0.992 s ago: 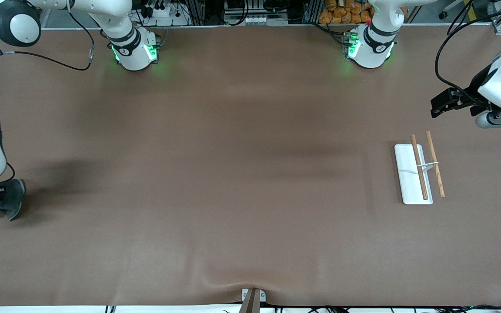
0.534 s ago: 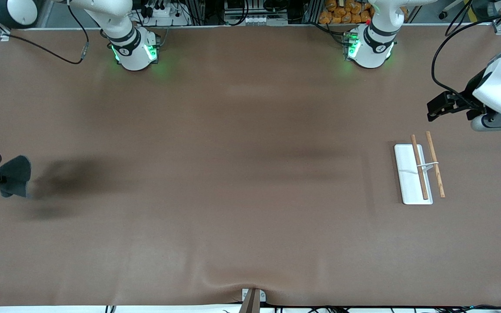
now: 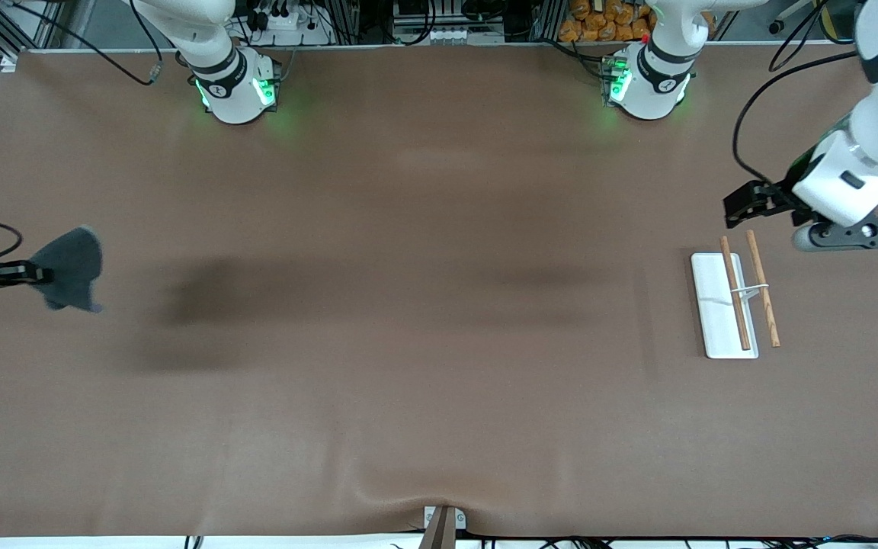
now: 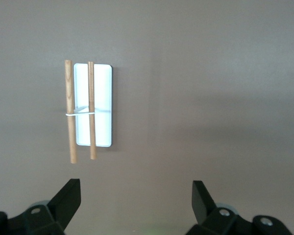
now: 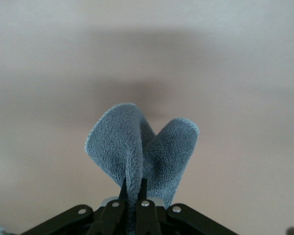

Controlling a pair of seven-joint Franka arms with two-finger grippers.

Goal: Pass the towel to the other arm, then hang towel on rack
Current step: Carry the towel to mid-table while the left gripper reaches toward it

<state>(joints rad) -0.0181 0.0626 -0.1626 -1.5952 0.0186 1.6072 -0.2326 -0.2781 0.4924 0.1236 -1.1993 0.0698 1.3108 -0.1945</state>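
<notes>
Right gripper has come up and inward from the table edge at the right arm's end since the earlier frames, carrying the towel with it; before, the towel sat lower in the front view and closer to the edge. It now hangs in the air over the brown table at the right arm's end, with a wide soft shadow on the surface beside it that has stretched toward the middle. Right wrist view confirms the grip: fingers pressed together on a bunched fold of the towel, which fans out in two grey lobes past the tips.

Left gripper has also shifted: it was farther toward the left arm's end of the table and is now over the table just beside the rack's end nearest the robot bases. Its fingers are spread wide, holding nothing.

Rack has not moved. White base plate flat on the table at the left arm's end, two wooden rods parallel, joined by a thin wire across the middle. One rod lies over the plate, the other just off its edge. Left wrist view shows the rack whole, well clear of the fingertips.
</notes>
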